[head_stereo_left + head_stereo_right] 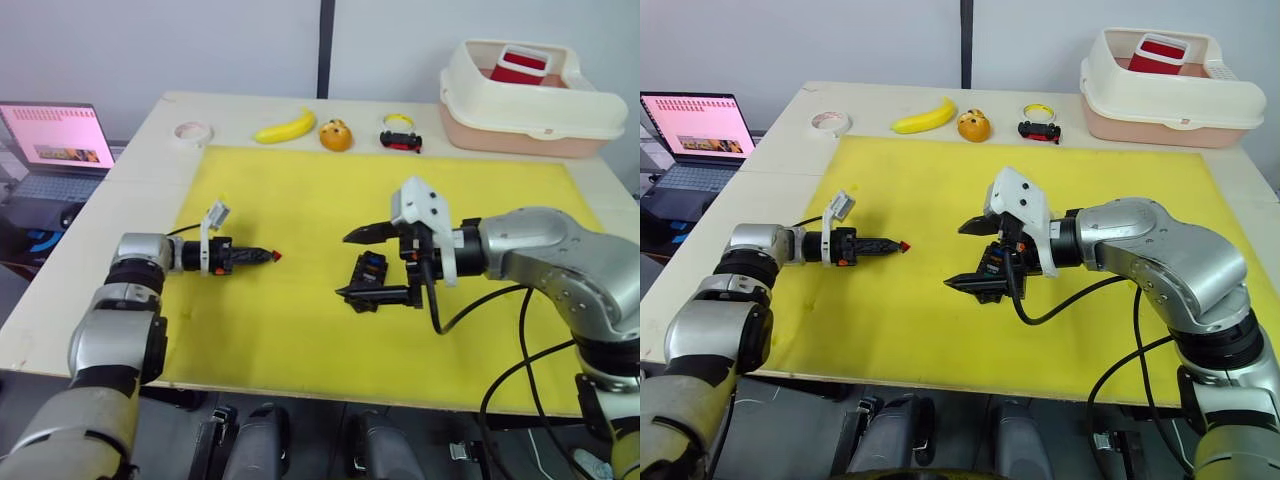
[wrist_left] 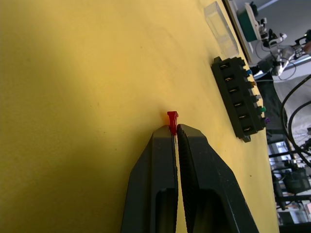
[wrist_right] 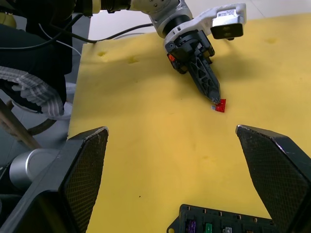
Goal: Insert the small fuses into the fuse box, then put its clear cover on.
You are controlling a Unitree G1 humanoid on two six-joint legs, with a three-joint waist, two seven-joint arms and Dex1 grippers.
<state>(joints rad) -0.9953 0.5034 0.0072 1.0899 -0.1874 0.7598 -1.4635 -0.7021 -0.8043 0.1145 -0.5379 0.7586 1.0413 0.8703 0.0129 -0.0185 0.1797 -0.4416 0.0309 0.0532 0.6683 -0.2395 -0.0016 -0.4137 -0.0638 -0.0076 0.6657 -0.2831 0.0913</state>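
My left gripper lies low over the yellow mat, shut on a small red fuse that sticks out past its tips. The same red fuse touches or nearly touches the mat. The black fuse box rests on the mat to the right, with purple, green and other small fuses seated along one row. My right gripper is wide open, held above the mat near the fuse box, holding nothing. The clear cover lies on the mat just beyond the box.
Along the table's far edge are a tape roll, a banana, an orange toy and a black-and-red toy car. A cream lidded bin stands at the back right. A laptop sits off the table's left side.
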